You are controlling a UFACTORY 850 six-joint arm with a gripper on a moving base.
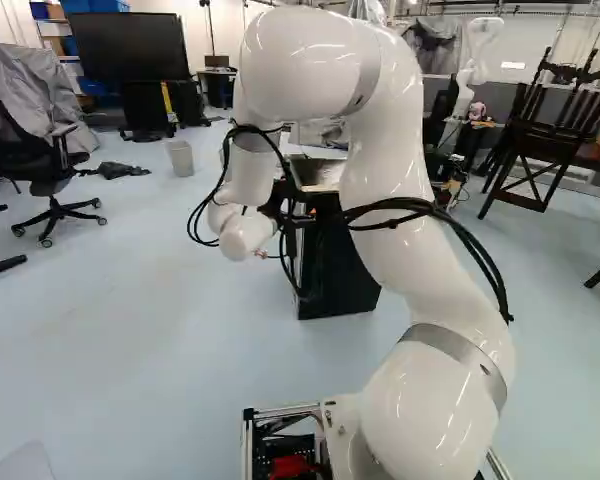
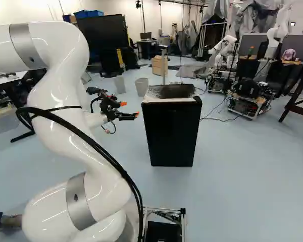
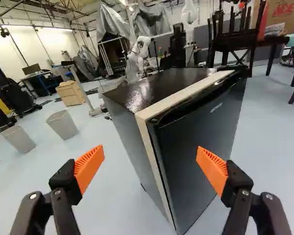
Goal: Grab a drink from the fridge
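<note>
A small black fridge with a dark top stands on the floor ahead of the base, its door closed. In the right base view my gripper is to the left of the fridge, near the height of its top. Seen from the wrist, the gripper stands wide open with nothing between its orange pads, and the fridge is ahead of it, with the door's upper edge and one side showing. In the left base view my arm covers part of the fridge. No drink is in sight.
Two bins stand on the floor beyond the fridge, near a wooden cabinet. Another robot is farther back. Dark chairs stand at the right of the left base view, an office chair at its left.
</note>
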